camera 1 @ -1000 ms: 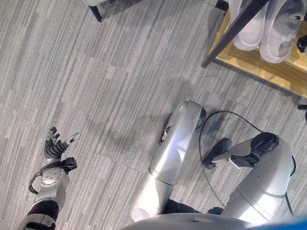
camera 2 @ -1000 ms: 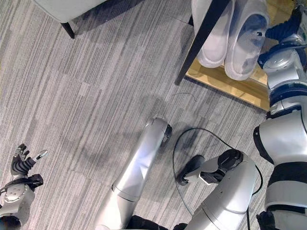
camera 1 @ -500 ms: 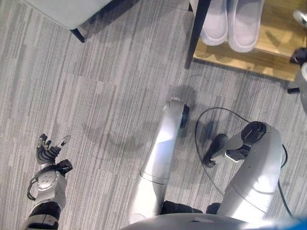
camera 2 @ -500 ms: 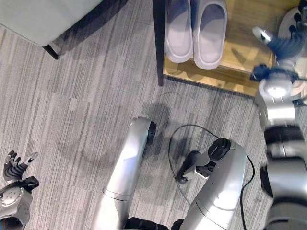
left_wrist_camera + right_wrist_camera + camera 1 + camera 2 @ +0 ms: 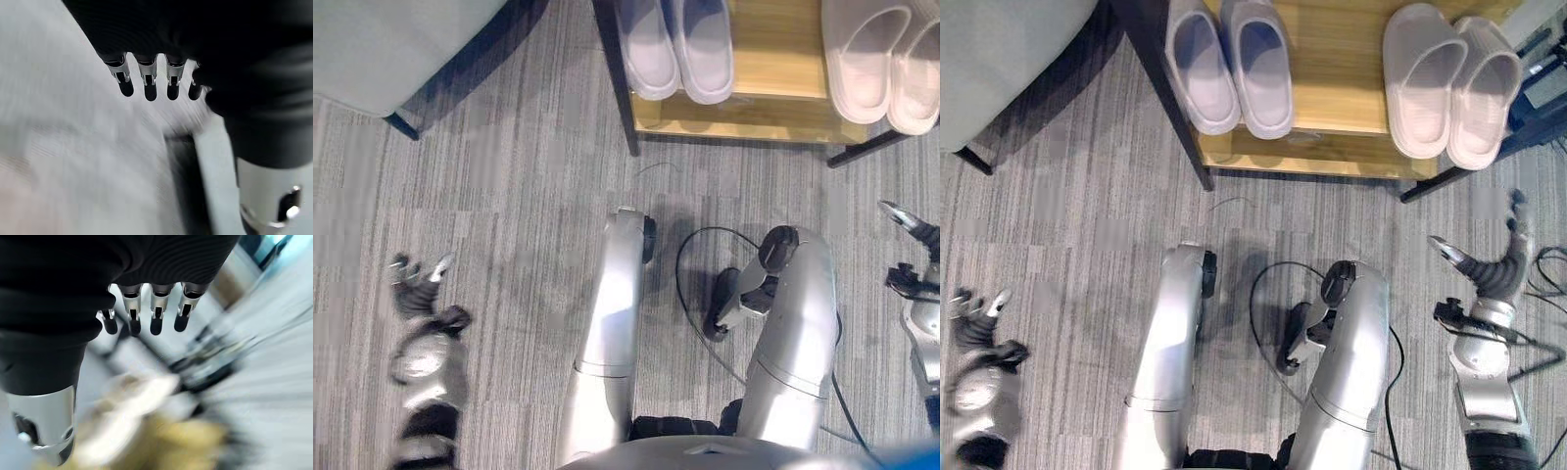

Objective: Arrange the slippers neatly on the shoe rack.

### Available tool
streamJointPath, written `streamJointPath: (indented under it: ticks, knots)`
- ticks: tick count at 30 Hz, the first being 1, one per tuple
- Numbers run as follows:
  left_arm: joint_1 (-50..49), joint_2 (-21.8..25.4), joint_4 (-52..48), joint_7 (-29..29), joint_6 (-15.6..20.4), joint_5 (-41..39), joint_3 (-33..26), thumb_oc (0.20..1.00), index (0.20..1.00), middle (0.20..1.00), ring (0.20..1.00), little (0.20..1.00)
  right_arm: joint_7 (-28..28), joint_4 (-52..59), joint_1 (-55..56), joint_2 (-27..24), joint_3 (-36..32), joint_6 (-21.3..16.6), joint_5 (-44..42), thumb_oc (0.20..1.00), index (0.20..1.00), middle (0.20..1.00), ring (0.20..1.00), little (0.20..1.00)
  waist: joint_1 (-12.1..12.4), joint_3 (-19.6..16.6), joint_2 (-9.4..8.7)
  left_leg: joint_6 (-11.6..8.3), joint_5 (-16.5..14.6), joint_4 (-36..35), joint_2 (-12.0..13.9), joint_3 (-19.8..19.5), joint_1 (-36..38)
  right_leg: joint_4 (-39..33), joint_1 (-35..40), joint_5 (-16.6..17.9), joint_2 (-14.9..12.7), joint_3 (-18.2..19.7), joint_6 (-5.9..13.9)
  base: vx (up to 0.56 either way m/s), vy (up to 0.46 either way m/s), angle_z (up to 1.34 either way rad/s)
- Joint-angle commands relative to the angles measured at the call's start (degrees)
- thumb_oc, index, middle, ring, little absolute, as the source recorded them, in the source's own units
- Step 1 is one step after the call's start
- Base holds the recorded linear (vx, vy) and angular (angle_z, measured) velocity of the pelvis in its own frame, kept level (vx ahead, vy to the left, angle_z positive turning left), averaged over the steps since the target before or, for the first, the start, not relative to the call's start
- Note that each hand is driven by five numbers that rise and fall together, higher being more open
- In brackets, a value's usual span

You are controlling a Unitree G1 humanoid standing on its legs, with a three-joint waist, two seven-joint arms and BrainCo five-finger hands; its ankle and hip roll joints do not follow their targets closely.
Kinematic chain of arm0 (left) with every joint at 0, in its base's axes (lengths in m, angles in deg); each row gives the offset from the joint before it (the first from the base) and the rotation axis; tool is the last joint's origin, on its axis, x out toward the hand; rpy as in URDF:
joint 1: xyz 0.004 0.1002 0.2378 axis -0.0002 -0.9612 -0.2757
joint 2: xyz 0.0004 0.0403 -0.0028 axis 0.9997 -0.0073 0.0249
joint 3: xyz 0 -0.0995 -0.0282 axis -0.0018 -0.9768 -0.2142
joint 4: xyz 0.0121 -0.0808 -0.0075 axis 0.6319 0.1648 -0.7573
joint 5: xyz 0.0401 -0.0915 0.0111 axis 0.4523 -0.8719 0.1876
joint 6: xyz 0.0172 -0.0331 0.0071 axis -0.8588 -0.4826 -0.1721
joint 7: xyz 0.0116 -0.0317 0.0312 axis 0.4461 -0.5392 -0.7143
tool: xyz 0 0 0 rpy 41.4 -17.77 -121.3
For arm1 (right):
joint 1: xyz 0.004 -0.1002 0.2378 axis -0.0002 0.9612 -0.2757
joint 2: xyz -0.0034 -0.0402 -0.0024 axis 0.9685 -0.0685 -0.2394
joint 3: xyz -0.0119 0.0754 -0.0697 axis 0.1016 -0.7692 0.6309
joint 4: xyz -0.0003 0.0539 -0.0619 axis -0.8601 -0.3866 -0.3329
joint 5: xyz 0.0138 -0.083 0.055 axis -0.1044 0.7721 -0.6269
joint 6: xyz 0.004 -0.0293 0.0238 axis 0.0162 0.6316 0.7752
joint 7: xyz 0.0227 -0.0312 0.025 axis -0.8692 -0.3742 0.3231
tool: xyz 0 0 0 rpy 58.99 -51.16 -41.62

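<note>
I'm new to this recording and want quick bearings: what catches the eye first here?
Two pairs of pale slippers sit side by side on the wooden shoe rack: the lilac pair near its left end, the pinkish pair near its right end. Both hands hang empty over the grey carpet, well short of the rack: the left hand at the lower left, the right hand at the right, fingers relaxed.

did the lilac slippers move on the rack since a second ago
No. The lilac slippers sit beside the shoe rack's dark post as before; the camera shifted.
</note>
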Motion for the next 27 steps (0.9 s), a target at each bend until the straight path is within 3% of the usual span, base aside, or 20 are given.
streamJointPath:
  ticks: [1,2,4,8,9,13,16,17,19,20,21,22,23,24,25,27]
  knots:
    - [6.32,5.61,14.19,-5.05,1.85,-1.25,-7.88,1.0,1.0,1.0,1.0,1.0,-5.14,-3.52,-3.85,0.7,-4.29,-1.85,-2.97,1.0,1.0,1.0,1.0,1.0,0.4,-4.08,-3.29,1.01,8.33,-12.32,-3.44,-5.61,-2.18,-6.83,4.76,4.24,-2.7,3.14,-1.24,-0.07,-0.033,-0.13]
    - [6.2,5.66,14.16,-5.06,1.85,-1.27,-7.91,1.0,1.0,1.0,1.0,1.0,-5.2,-3.69,-3.87,0.71,-4.16,-1.97,-2.99,1.0,1.0,1.0,1.0,1.0,0.26,-4.34,-3.29,1.01,8.59,-12.72,-3.52,-5.7,-2.18,-7.21,4.83,4.44,-2.79,2.93,-1.3,-0.11,-0.024,-0.15]
    - [3.81,5.71,14.4,-4.3,1.51,-1.46,-8.09,1.0,1.0,1.0,1.0,1.0,-6.49,-13.63,-4.65,3.03,-3.64,-1.36,-5.2,1.0,1.0,1.0,1.0,1.0,-0.73,-8.25,-2.67,1.13,11.58,-19.95,-2.97,-5.85,-2.18,-13.67,5.18,6.0,-4.03,0.62,-0.36,-0.08,0.008,0.01]
    - [4.68,5.48,19.34,-5.56,-0.61,4.36,-3.6,1.0,1.0,1.0,1.0,1.0,-3.67,-28.08,-8.37,4.8,-2.68,-2.55,-15.61,1.0,1.0,1.0,1.0,1.0,-1.45,-12.81,-1.61,1.52,17.01,-31.62,-1.52,-4.98,-0.79,-24.66,7.27,8.62,-4.66,-3.74,0.14,-0.12,0.015,0.3]
    - [4.95,5.91,18.13,-6.74,-1.82,9.2,0.29,1.0,1.0,1.0,1.0,1.0,-2.06,-33.8,-8.77,5.1,-1.1,-2.2,-18.56,1.0,1.0,1.0,1.0,1.0,-1.45,-13.41,-1.33,1.36,19.2,-37.52,-0.77,-4.18,3.29,-30.7,11.02,9.54,-4.61,-4.59,0.25,-0.18,-0.011,0.12]
    - [3.62,4.27,16.31,-6.47,-3.44,13.46,5.81,1.0,1.0,1.0,1.0,1.0,0.24,-45.75,-9.95,5.81,-0.19,-0.78,-24.36,1.0,1.0,1.0,1.0,1.0,-1.1,-14.29,0.21,1.08,22.96,-50.2,0.94,-3.04,14.69,-44.46,22.02,13.12,-4.01,-7.33,1.28,-0.11,-0.019,0.18]
    - [3.53,2.57,21.24,-4.45,-5.03,14.39,7.95,1.0,1.0,1.0,1.0,1.0,3.22,-52.58,-9.07,6.67,0.47,0.38,-27.67,1.0,1.0,1.0,1.0,1.0,-0.73,-15.41,0.61,0.94,25.81,-60.12,2.21,-2.95,24.69,-55.22,31.84,15.71,-3.38,-9.42,2.22,0.03,-0.063,-0.03]
    - [3.31,0.61,26.75,-3.73,-6.3,15.45,7.97,1.0,1.0,1.0,1.0,1.0,5.07,-55.02,-7.59,7.67,1.76,1.67,-27.48,1.0,1.0,1.0,1.0,1.0,-0.69,-16.63,0.48,0.89,27.71,-68.1,2.96,-2.78,33.22,-62.62,39.59,18.3,-2.13,-10.66,3.66,0.09,-0.056,-0.06]
    - [3.39,0.58,26.81,-3.72,-6.26,15.45,7.97,1.0,1.0,1.0,1.0,1.0,5.09,-55.04,-7.65,7.63,1.73,1.66,-27.49,1.0,1.0,1.0,1.0,1.0,-0.76,-16.3,0.66,0.88,28.11,-68.63,2.96,-2.94,33.73,-63.16,40.21,18.63,-2.07,-10.94,3.62,0.14,-0.048,-0.15]
    - [2.57,-2.28,34.3,-2.21,-8.14,17.05,7.64,1.0,1.0,1.0,1.0,1.0,8.66,-56.53,-5.75,9.14,3.02,3.26,-27.32,1.0,1.0,1.0,1.0,1.0,-1.14,-17.81,0.51,0.61,31.11,-80.15,3.57,-3.29,46.65,-73.75,52.54,22.6,0.46,-13.85,6.42,0.34,-0.132,-0.2]
    - [1.31,-3.73,38.0,-1.14,-9.02,16.9,6.46,1.0,1.0,1.0,1.0,1.0,10.76,-56.74,-4.27,10.34,3.75,3.54,-27.65,1.0,1.0,1.0,1.0,1.0,-1.22,-18.94,0.52,-0.02,33.02,-86.94,3.89,-3.08,53.73,-80.48,59.85,24.8,1.5,-15.53,7.25,0.41,-0.183,-0.03]
    - [0.77,-4.62,40.17,-0.63,-9.71,17.22,5.58,1.0,1.0,1.0,1.0,1.0,12.64,-57.17,-3.9,11.01,3.91,4.06,-27.86,1.0,1.0,1.0,1.0,1.0,-1.26,-19.86,0.31,-0.44,34.29,-91.11,4.23,-2.7,57.44,-84.13,63.37,26.49,2.22,-16.01,7.83,0.2,-0.129,0.09]
    - [0.31,-5.31,42.2,0.16,-10.2,17.44,4.59,1.0,1.0,1.0,1.0,1.0,13.78,-57.51,-3.52,11.39,3.73,4.38,-28.04,1.0,1.0,1.0,1.0,1.0,-1.32,-20.54,0.67,-1.04,38.21,-96.28,4.6,-2.79,60.85,-89.9,67.28,29.49,2.92,-17.7,7.82,0.28,-0.144,-0.05]
    - [-1.45,-6.68,46.08,1.27,-11.36,18.7,2.96,1.0,1.0,1.0,1.0,1.0,17.06,-57.77,-1.78,12.98,4.92,4.95,-27.82,1.0,1.0,1.0,1.0,1.0,-1.34,-22.93,0.98,-1.81,41.19,-106.76,5.29,-1.83,70.84,-99.79,75.9,33.37,4.78,-18.79,9.01,0.31,-0.127,-0.27]
    - [-2.68,-7.76,48.36,2.04,-12.24,19.38,2.36,1.0,1.0,1.0,1.0,1.0,18.73,-58.17,-0.9,13.77,5.59,5.43,-28.3,1.0,1.0,1.0,1.0,1.0,-1.25,-24.3,1.38,-1.89,43.14,-111.63,5.57,-1.13,75.91,-105.41,80.15,36.03,6.0,-19.09,9.91,0.39,-0.128,-0.29]
    - [-4.45,-8.99,51.37,3.49,-13.34,20.28,1.11,1.0,1.0,1.0,1.0,1.0,21.03,-58.88,0.4,14.54,6.46,6.21,-28.32,1.0,1.0,1.0,1.0,1.0,-1.1,-27.73,1.65,-1.87,44.39,-119.17,5.69,0.0,82.15,-112.65,85.27,38.57,7.54,-18.96,10.98,0.25,-0.044,-0.16]
